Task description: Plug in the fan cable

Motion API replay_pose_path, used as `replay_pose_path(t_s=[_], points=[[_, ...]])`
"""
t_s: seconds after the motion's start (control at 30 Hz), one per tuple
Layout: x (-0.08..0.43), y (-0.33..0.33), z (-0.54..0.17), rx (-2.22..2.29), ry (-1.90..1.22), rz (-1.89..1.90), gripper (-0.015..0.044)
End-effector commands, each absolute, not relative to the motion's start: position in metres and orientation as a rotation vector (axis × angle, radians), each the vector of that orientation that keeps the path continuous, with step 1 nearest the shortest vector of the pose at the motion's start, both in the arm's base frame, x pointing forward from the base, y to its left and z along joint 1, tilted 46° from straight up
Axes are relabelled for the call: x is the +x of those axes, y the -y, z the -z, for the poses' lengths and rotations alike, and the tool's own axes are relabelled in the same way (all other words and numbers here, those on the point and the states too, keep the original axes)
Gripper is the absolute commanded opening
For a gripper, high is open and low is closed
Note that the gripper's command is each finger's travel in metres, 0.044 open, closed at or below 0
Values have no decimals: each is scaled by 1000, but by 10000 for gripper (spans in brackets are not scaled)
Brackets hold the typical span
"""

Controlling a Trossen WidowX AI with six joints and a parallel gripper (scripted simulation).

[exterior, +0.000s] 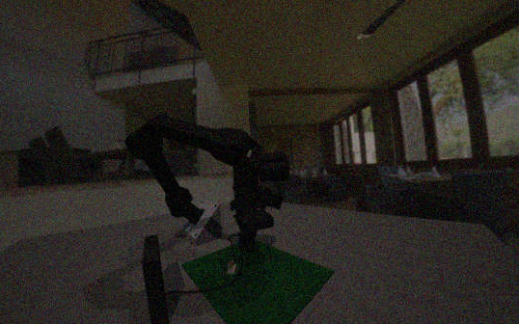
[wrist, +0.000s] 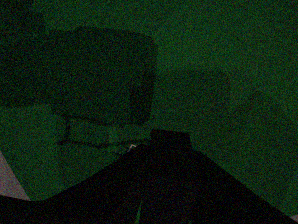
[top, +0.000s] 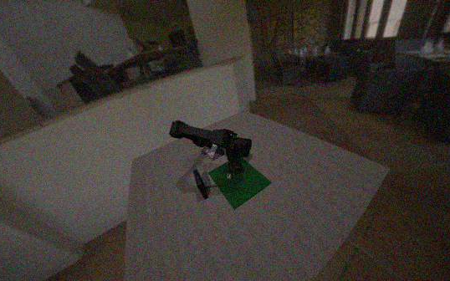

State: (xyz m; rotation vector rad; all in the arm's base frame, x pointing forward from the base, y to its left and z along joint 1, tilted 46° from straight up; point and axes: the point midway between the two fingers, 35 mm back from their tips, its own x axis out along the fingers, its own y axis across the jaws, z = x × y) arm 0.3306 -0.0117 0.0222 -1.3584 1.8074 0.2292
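Note:
The green board (top: 248, 188) (exterior: 281, 284) lies flat. The fan (top: 201, 184) (exterior: 154, 280), a thin black slab, stands at its left. The dark cable (exterior: 184, 291) (wrist: 102, 145) runs from the fan over the board toward my gripper. My gripper (top: 236, 171) (exterior: 247, 248) (wrist: 168, 157) points down, low over the board, and is shut on the plug (wrist: 170, 137), a small black block at the fingertips. A small pale part (top: 228, 176) (exterior: 232, 267), which looks like the fan header, stands just left of the fingers. A pale outline shows beside the plug in the wrist view. The plug's underside is hidden.
The pale table (top: 310, 180) (exterior: 382, 251) carries the board and fan. The arm's base, with a light plate (top: 212, 151) (exterior: 204, 223), is behind the fan. Dark shadows of the arm fall over the board. The picture is dim and grainy.

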Motion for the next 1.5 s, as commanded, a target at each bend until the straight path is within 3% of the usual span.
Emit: replay_pose_path(t_s=[0.0, 0.97, 1.47], points=[[326, 16, -27, -1457, -1819, -360, 0], [300, 35, -45, -2075, -1686, -1422, 0], [295, 32, -45, -2104, -1665, -1487, 0]])
